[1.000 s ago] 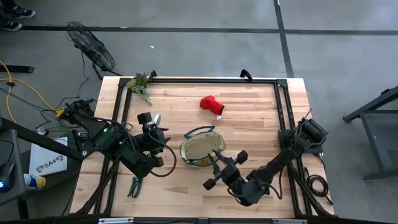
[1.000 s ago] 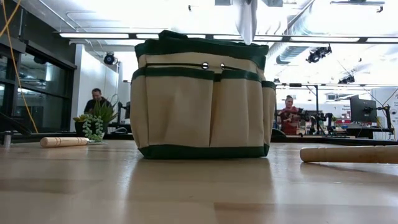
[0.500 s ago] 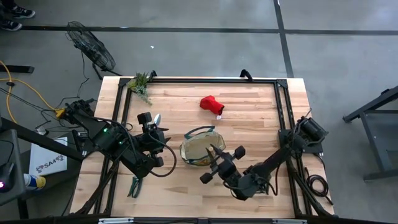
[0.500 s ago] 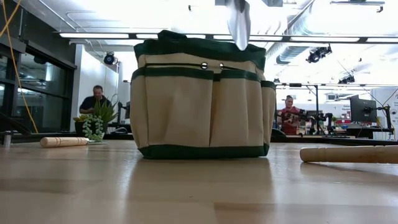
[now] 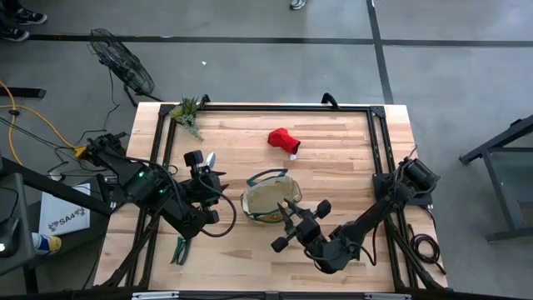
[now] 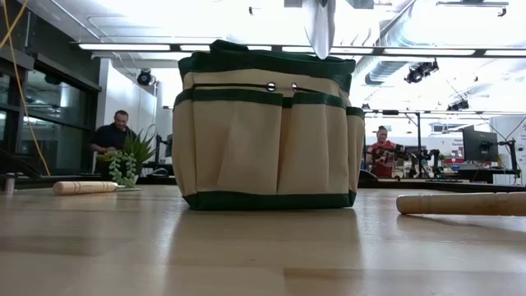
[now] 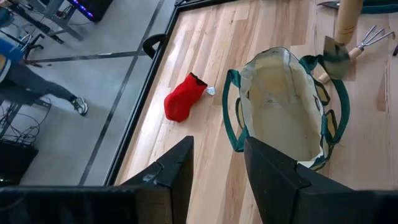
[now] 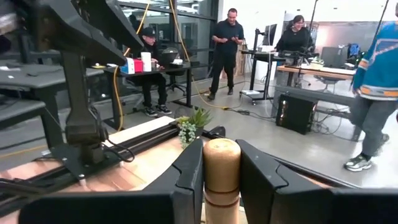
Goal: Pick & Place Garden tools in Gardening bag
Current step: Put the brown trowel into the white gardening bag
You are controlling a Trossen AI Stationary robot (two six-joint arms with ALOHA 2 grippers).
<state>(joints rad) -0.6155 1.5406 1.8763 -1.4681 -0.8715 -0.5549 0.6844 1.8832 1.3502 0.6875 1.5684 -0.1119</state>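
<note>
The tan gardening bag (image 5: 268, 198) with green trim stands open at mid-table, also in the low view (image 6: 263, 131) and the left wrist view (image 7: 283, 106). My right gripper (image 5: 289, 218) is at the bag's near right rim, shut on a wooden-handled silver trowel (image 7: 339, 43). Its blade (image 6: 319, 29) hangs above the bag's top edge. My left gripper (image 7: 217, 162) hovers open left of the bag, holding nothing. A red glove (image 5: 283, 140), a wire rake (image 7: 373, 37) and a green pruner (image 5: 179, 248) lie on the table. My right gripper pinches the trowel's wooden handle (image 8: 222, 163) between its two fingers, just below the rounded free end. The fingers run level and lie across the handle, coming from the table's near right. The trowel hangs upright, blade down, clear of the bag and table.
A green plant sprig (image 5: 188, 112) lies at the far left corner. One wooden handle (image 6: 82, 187) lies on the table at the left of the low view, another (image 6: 460, 203) at the right. A black frame rail (image 5: 275, 107) runs round the table. People are in the room beyond.
</note>
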